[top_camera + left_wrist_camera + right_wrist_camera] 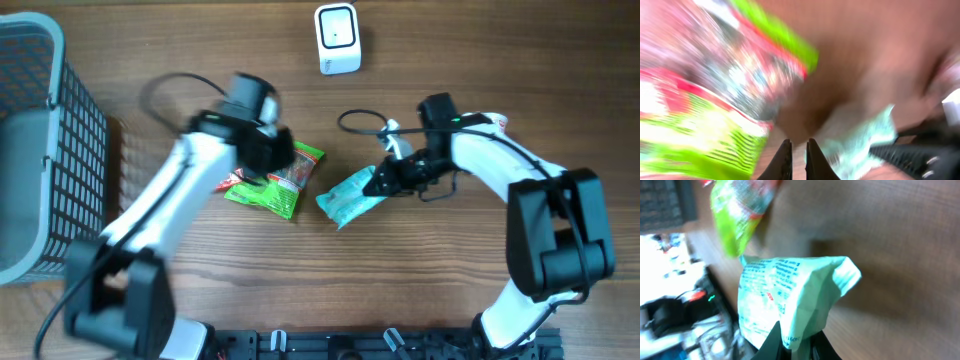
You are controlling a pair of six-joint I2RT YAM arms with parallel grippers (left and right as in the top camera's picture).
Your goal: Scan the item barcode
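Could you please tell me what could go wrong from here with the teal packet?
The right gripper pinches only an edge of the teal packet, so it could slip or droop before reaching the scanner. The left gripper sits close by over the green packet, so the arms might collide.

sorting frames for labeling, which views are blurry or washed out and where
Overhead: sharp overall, only the left arm slightly smeared. Left wrist: heavy motion blur, the green packet a streak, just the fingers crisp. Right wrist: the teal packet fairly sharp with its print visible, the left edge washed out and soft.
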